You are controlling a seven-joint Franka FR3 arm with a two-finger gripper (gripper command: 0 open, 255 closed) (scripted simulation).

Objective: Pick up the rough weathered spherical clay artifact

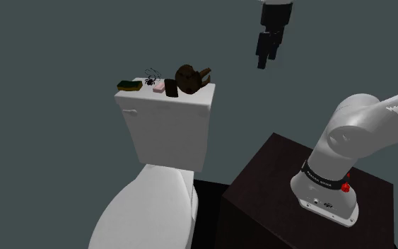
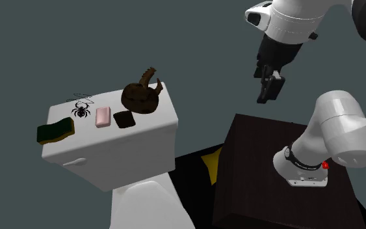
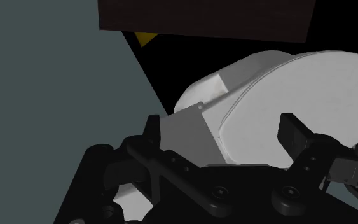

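Observation:
The clay artifact (image 1: pixel 188 79) (image 2: pixel 140 96) is a rough brown ball with jagged horn-like bits on top. It rests on the lid of a white toilet tank (image 1: pixel 169 127) (image 2: pixel 110 153), at the end nearest the arm. My black gripper (image 1: pixel 264 53) (image 2: pixel 269 88) hangs in the air well above the tank and off to the shoulder view's right, far from the artifact. In the wrist view the gripper (image 3: pixel 224 133) is open, its fingers apart with nothing between them, and the white toilet (image 3: pixel 285 95) lies beyond them.
Beside the artifact on the lid are a dark brown block (image 1: pixel 171 88) (image 2: pixel 124 119), a pink soap (image 1: pixel 160 86) (image 2: pixel 103 116), a black spider figure (image 1: pixel 150 81) (image 2: pixel 80 109) and a green-yellow sponge (image 1: pixel 128 85) (image 2: pixel 55 131). The dark stand (image 1: pixel 275 184) (image 2: pixel 266 162) sits next to the toilet.

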